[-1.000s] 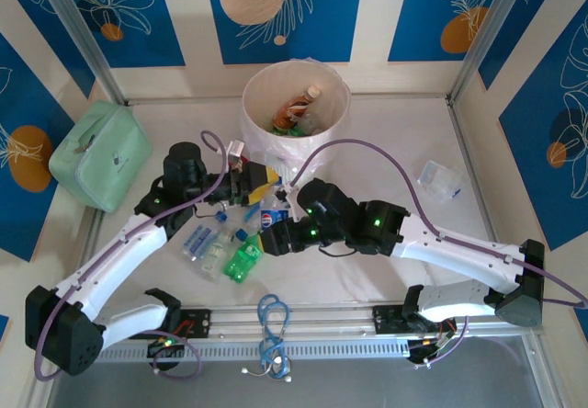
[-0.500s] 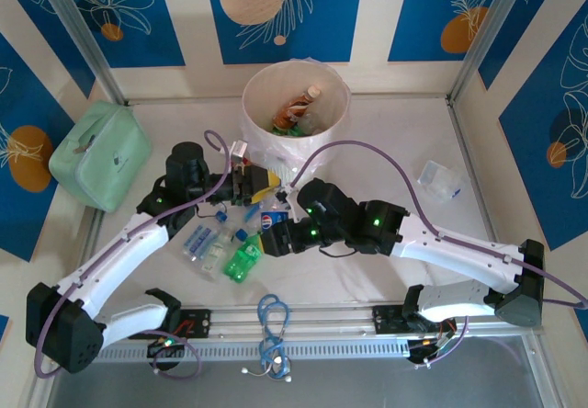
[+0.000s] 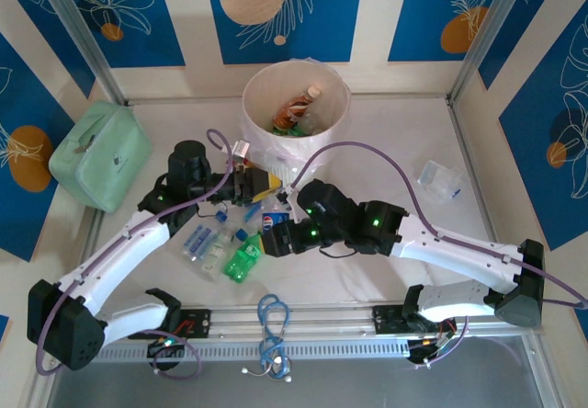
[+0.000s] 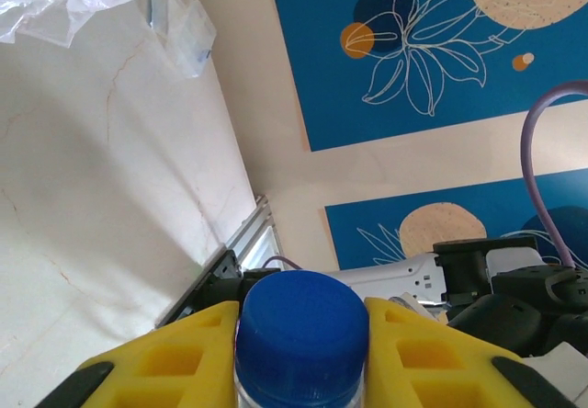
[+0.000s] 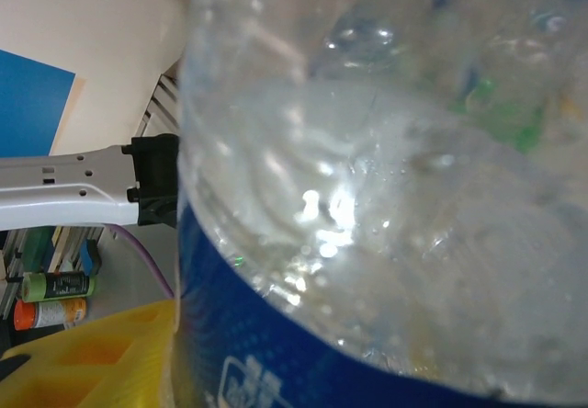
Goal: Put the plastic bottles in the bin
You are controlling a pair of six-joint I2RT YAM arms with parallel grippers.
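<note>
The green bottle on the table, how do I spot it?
Find the big round bin at the back. Look at the bottles lying in front. The green bottle is nearest; its neighbours are clear.

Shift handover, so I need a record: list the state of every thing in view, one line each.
Left pincer: shut on blue-capped bottle.
Right pincer: against blue-label bottle, grip unclear.
Bin: upright, lined, part filled.
Loose bottles: lying on the table.
Green case: closed.
Wrapper: crumpled.
</note>
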